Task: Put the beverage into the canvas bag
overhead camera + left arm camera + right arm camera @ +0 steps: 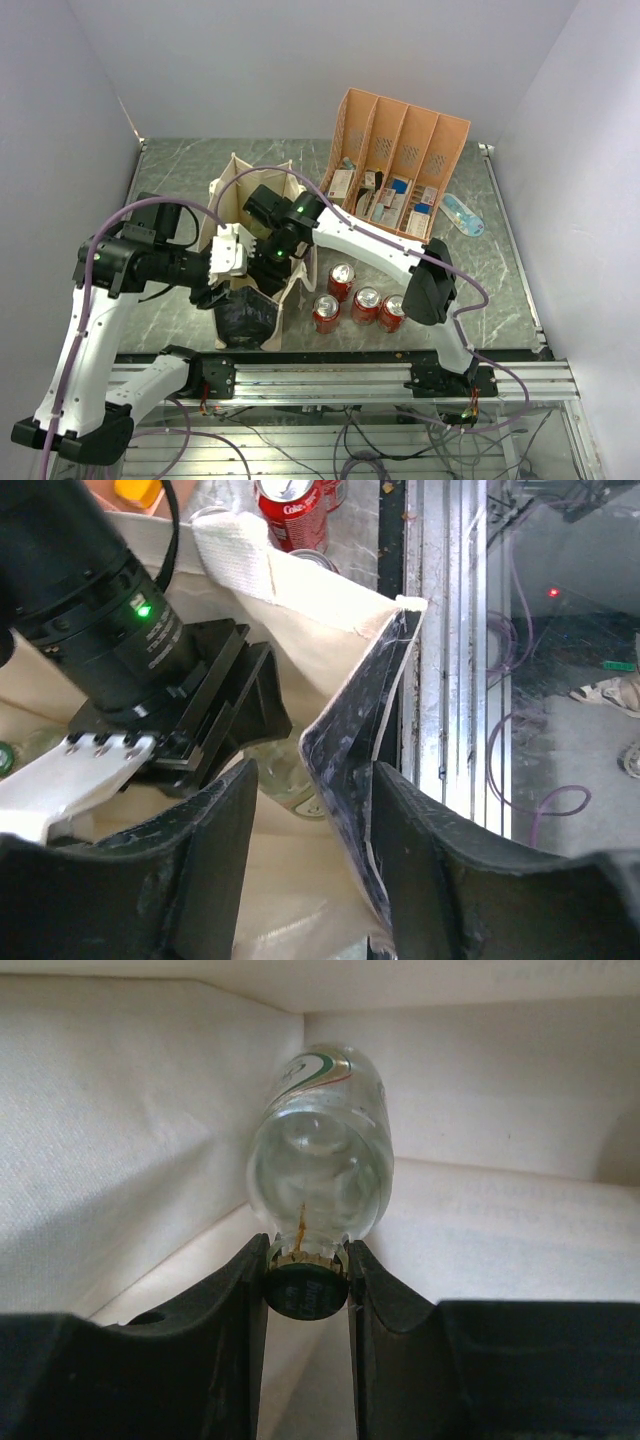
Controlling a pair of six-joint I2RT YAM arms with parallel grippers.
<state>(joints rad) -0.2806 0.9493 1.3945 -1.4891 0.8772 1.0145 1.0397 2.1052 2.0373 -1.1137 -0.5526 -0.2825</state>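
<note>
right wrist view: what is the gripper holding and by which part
A clear glass bottle, pinched by its green crown cap between the right gripper's two fingers. The bottle's body is inside the canvas bag.

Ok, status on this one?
Right gripper shut on bottle cap, bottle inside canvas bag. Left gripper open, straddling its dark end panel. Four cans stand outside.

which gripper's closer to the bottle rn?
Right. The right gripper grips the bottle by its cap inside the canvas bag. The left gripper straddles the bag's dark end panel, off the bottle.
</note>
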